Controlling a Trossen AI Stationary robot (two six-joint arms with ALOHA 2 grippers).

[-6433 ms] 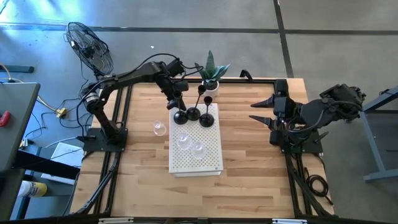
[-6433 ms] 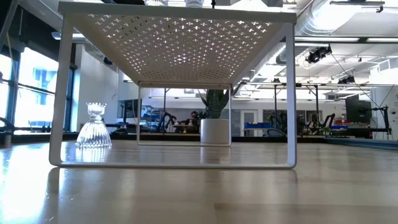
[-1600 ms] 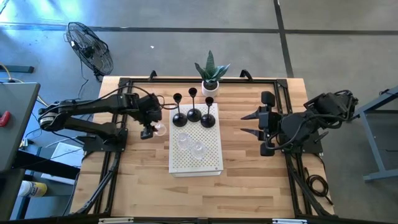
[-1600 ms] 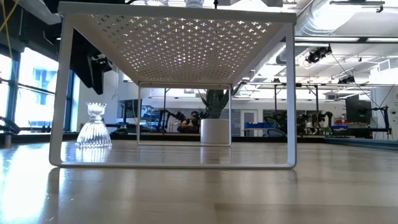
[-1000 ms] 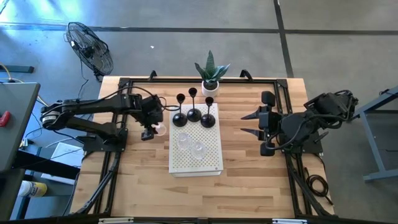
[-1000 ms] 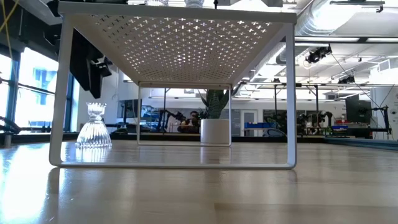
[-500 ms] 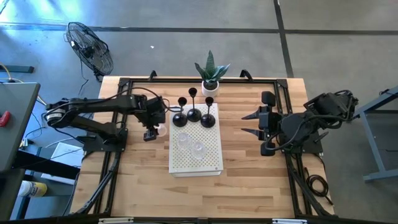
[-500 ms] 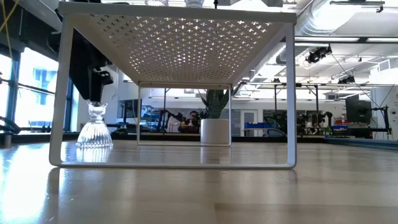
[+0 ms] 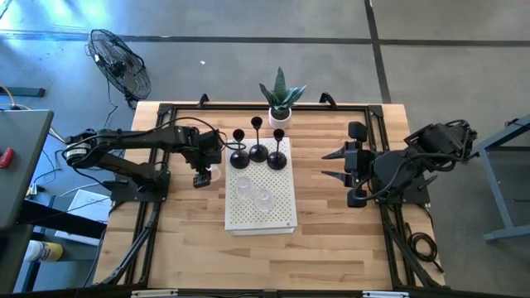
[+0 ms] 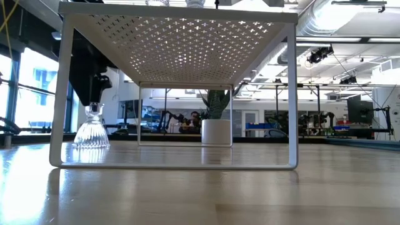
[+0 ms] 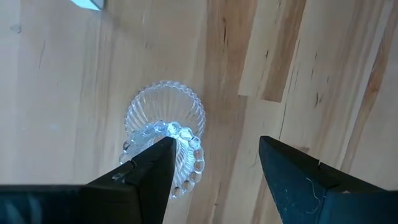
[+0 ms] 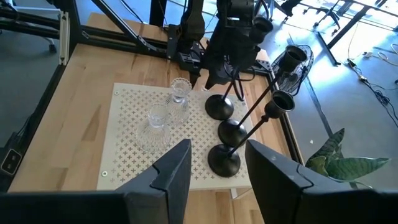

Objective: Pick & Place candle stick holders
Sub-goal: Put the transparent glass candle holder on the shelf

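The left gripper [image 11: 214, 165] is held open just above a glass holder [image 11: 165, 134] standing on the table [image 9: 331, 240] beside the white rack [image 9: 277, 211]; nothing is gripped. The right gripper [image 12: 217, 158] is open, empty.

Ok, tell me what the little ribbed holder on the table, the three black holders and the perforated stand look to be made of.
The ribbed holder looks like clear pressed glass: see-through, fluted, with a beaded rim catching light. The three black holders seem to be metal with a matte black coat, given the thin stems, though the coat leaves that open. The perforated stand looks like white painted sheet metal, punched through with small crosses.
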